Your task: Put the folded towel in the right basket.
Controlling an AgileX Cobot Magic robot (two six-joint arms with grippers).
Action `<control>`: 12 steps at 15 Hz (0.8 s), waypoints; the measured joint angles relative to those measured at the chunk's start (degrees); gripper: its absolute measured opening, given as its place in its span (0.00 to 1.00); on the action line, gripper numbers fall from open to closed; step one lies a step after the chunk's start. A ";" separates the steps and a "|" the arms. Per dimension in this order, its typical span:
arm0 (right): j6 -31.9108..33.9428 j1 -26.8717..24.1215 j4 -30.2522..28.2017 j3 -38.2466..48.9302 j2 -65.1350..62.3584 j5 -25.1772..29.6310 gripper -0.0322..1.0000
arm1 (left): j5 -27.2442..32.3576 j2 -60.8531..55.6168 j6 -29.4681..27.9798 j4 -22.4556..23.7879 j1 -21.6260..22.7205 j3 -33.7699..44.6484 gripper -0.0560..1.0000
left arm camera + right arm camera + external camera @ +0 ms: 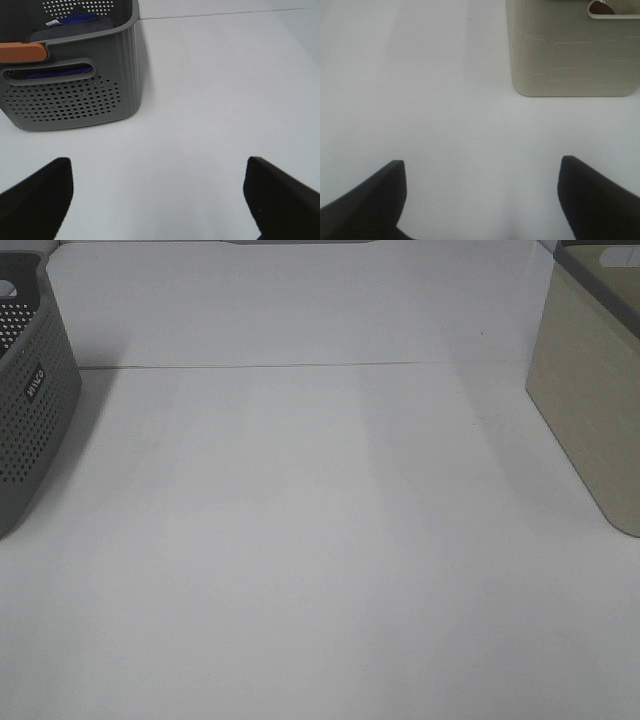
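Note:
The right basket [590, 380], beige with a dark grey rim, stands at the table's right edge. In the right wrist view [570, 55] its handle cutout shows a small dark reddish-brown patch [601, 7] inside, which looks like the folded towel; the rest of the towel is hidden. My right gripper [481, 161] is open and empty, low over the white table, some way short of the basket. My left gripper [157, 161] is open and empty over the table, near the grey basket. Neither gripper shows in the exterior view.
A dark grey perforated basket [35, 410] with a white logo stands at the left edge. In the left wrist view [75, 100] it holds purple and blue cloth [75, 22], and an orange bar [22, 51] lies at its rim. A seam [300, 365] crosses the white table.

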 joint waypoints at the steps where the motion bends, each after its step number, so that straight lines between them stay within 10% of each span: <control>1: -0.06 0.00 -0.23 0.11 -0.74 0.00 0.79 | 0.00 0.00 0.00 0.00 0.00 0.00 0.88; 12: -2.06 0.63 1.95 0.11 -4.53 0.06 0.79 | 0.00 0.00 0.00 0.00 0.00 0.00 0.88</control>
